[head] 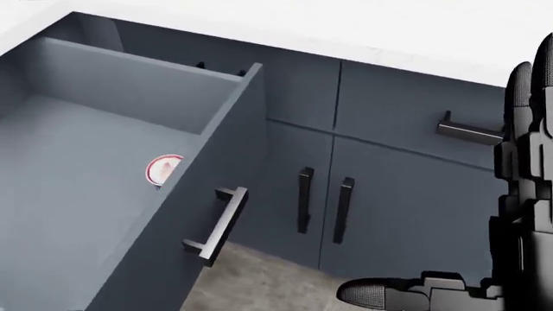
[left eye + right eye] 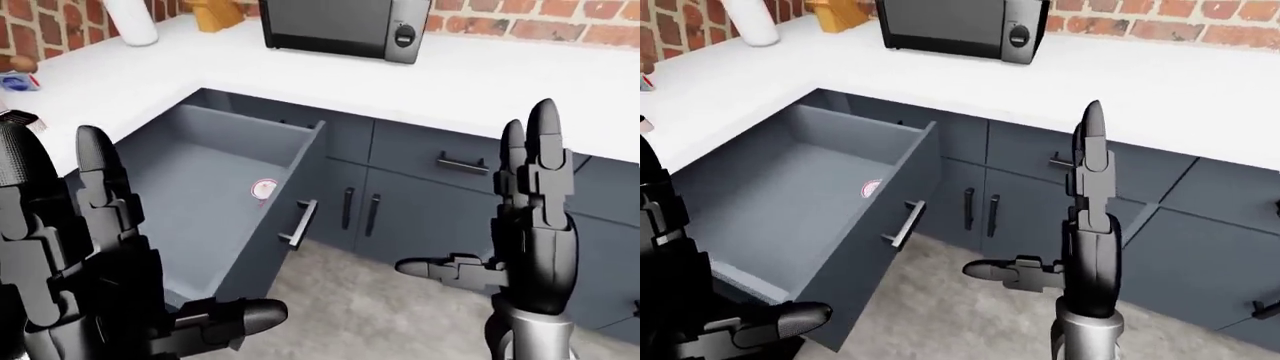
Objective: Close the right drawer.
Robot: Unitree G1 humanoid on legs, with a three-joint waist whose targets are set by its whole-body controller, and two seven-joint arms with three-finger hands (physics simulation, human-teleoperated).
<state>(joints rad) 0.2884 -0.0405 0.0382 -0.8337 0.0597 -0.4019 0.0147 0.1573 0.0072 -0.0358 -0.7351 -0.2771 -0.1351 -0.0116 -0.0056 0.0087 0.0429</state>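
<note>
A dark grey drawer [image 2: 262, 247] stands pulled far out of the cabinet under the white counter, at the left of the left-eye view. Its bar handle [image 2: 300, 223] faces right; the handle also shows in the head view [image 1: 218, 223]. A small round red-and-white thing [image 1: 163, 170] lies inside the drawer. My left hand [image 2: 130, 232] is raised at the bottom left, fingers spread, empty, in front of the drawer. My right hand [image 2: 490, 202] is raised at the right, fingers straight up, thumb [image 2: 430, 268] pointing left, empty, well right of the drawer handle.
A closed drawer with a bar handle [image 2: 462, 163] and two cabinet doors with upright handles [image 2: 360, 211] sit right of the open drawer. A microwave [image 2: 340, 26], a paper roll [image 2: 130, 19] and a wooden block [image 2: 215, 11] stand on the counter [image 2: 480, 82]. A speckled floor [image 2: 370, 307] lies below.
</note>
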